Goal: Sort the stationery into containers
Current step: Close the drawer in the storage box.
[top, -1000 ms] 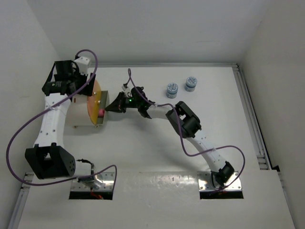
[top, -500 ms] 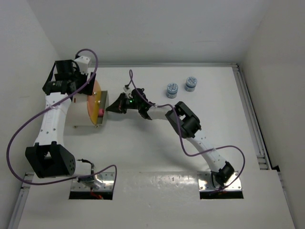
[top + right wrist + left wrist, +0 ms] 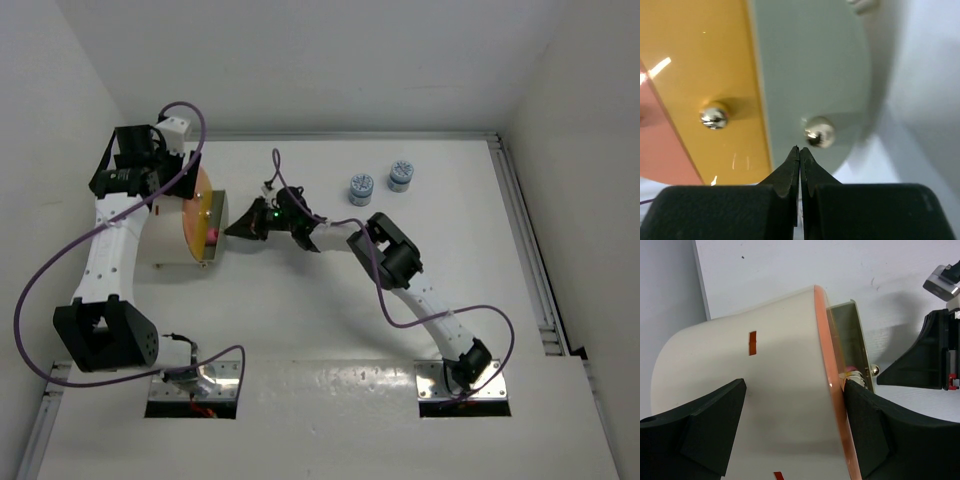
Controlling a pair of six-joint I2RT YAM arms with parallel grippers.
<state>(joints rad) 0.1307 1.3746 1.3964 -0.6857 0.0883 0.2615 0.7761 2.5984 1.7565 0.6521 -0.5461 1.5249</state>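
Observation:
The container, a cream drum [image 3: 165, 232] [image 3: 765, 370] with an orange round face [image 3: 203, 212] [image 3: 695, 75], lies on its side at the left. One drawer [image 3: 847, 335] [image 3: 810, 70] stands pulled out a little, with a pink piece [image 3: 852, 368] showing inside. My left gripper [image 3: 160, 190] [image 3: 795, 410] is open, straddling the drum's top, its right finger [image 3: 875, 435] against the orange rim. My right gripper [image 3: 234, 229] [image 3: 800, 149] is shut and empty, its tips just short of the drawer's knob [image 3: 818, 132]. Two blue-and-white round pieces [image 3: 361, 186] [image 3: 401, 175] stand at the back.
A second small knob [image 3: 714, 116] sits on the orange face. White walls enclose the table on the left, back and right. A metal rail [image 3: 520, 230] runs along the right side.
My right gripper's jaws have stayed shut and it has barely moved, still close by the drawer. The left arm and drum have not moved.

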